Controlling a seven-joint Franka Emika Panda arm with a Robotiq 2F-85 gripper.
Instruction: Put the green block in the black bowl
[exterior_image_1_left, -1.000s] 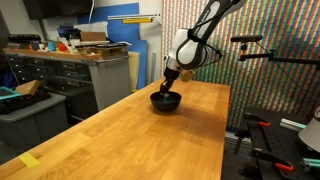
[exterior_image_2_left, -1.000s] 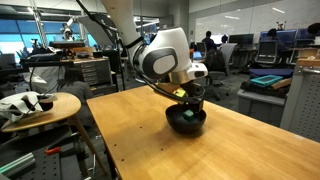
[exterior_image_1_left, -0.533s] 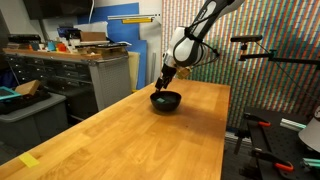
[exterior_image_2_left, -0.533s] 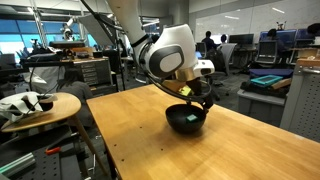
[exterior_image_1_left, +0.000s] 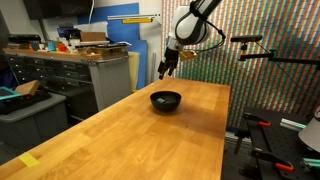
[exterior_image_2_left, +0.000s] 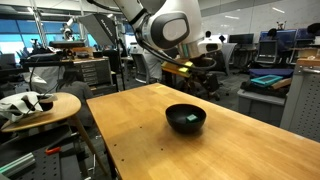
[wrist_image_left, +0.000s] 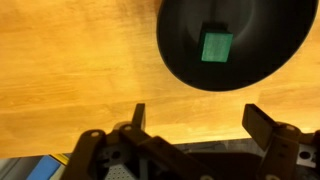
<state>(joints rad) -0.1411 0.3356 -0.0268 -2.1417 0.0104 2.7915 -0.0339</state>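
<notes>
I am holding the black two-fingered claw spread wide with nothing between its fingers. It is hovering clear above the glossy, round, shallow black bowl. The small dark-green cube of a block is lying flat on the bowl's floor, near the middle, so I am judging the placing done. The bowl is sitting on the pale wooden tabletop, well in from the edges in an exterior view. The block is looking light, stiff and flat-sided. If I were taking it again, I would be pinching two opposite faces squarely, wary of it skating on that slick, curved black surface.
</notes>
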